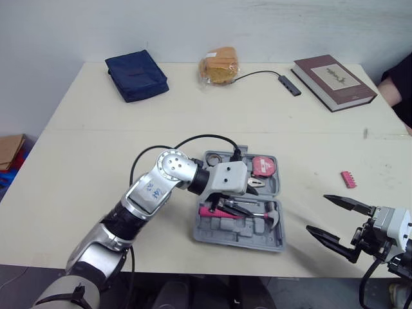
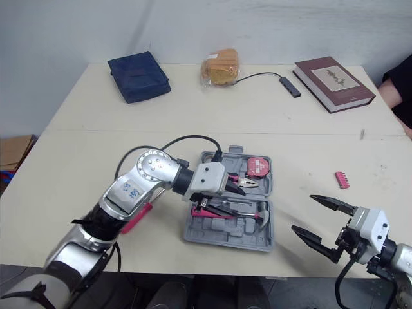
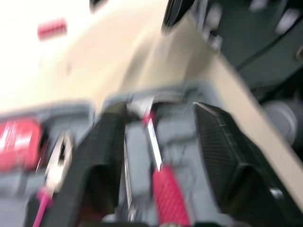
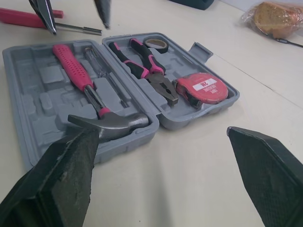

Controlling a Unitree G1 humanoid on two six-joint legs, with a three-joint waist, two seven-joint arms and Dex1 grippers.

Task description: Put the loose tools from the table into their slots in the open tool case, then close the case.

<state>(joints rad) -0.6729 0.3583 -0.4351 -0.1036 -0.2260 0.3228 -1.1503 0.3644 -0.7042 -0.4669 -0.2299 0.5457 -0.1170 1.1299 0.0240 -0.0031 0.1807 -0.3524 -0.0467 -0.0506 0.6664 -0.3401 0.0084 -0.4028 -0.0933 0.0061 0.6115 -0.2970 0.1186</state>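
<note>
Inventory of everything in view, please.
table: one, cream, underneath
tool case: one, grey, open, near edge
hammer: one, pink-handled, in case
pliers: one, pink-black, in case
tape measure: one, red, in case
tape roll: one, dark, in case
screwdriver: one, pink-handled, left of case
bit strip: one, pink, right of case
pouch: one, navy, far left
bagged bread: one, brown, far middle
book: one, brown, far right
cabled hub: one, dark, beside book
cardboard: one, brown, floor left
person's arm: one, dark-sleeved, right edge
left gripper: one, black, closing above case
right gripper: one, black, open right of case
</note>
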